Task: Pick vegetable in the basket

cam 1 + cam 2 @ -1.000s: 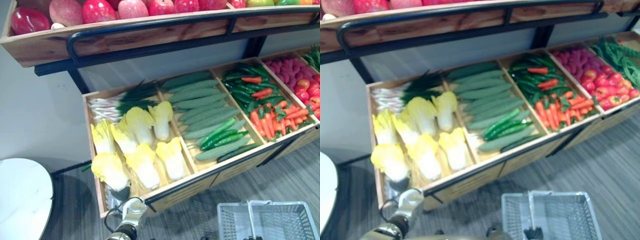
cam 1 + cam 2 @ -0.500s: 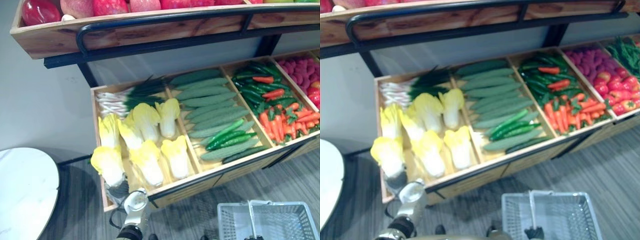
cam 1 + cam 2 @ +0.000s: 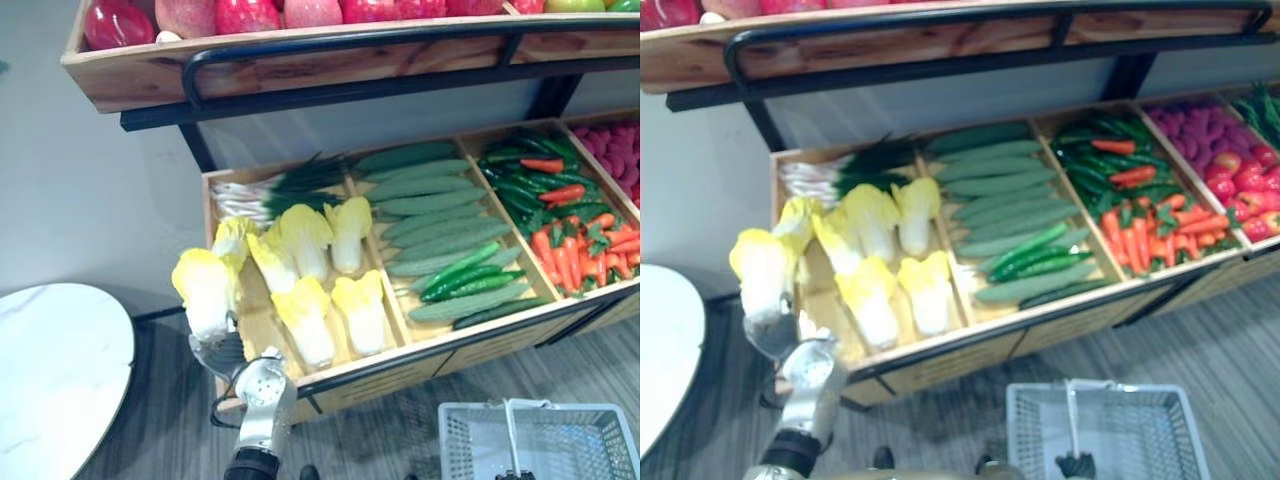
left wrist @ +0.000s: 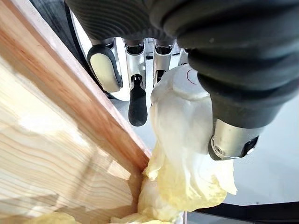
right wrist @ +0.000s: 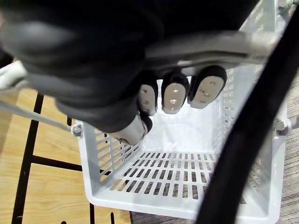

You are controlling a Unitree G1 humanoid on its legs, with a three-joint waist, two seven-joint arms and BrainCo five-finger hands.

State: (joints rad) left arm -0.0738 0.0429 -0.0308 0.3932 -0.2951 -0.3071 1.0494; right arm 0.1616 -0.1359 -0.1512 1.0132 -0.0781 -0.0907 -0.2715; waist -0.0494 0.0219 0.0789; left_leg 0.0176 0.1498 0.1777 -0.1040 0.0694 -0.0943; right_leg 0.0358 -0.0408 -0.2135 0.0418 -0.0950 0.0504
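Currently, the left hand is clamped on the base of one cabbage. Its fingers are curled on one side and its thumb on the other. The cabbage is held upright in the air at the near left corner of the bin, leaves uppermost. The right hand is closed round the handle of the basket, which hangs near right, well apart from the cabbage.

Risks noted:
- The grip takes only the narrow stub, with the leafy bulk above it. A quick swing could tip the cabbage out of the hand.
- The cabbage sits just beside the bin's wooden rim, so a low sideways move could snag the leaves there.
- The carry to the basket is long. Releasing early, or with the basket swaying on its handle, would put the cabbage on the floor.

Change since a second ago: the cabbage lay in the bin's near left corner and is now lifted, leaving that spot bare. The camera has also shifted, and the basket remains near right.
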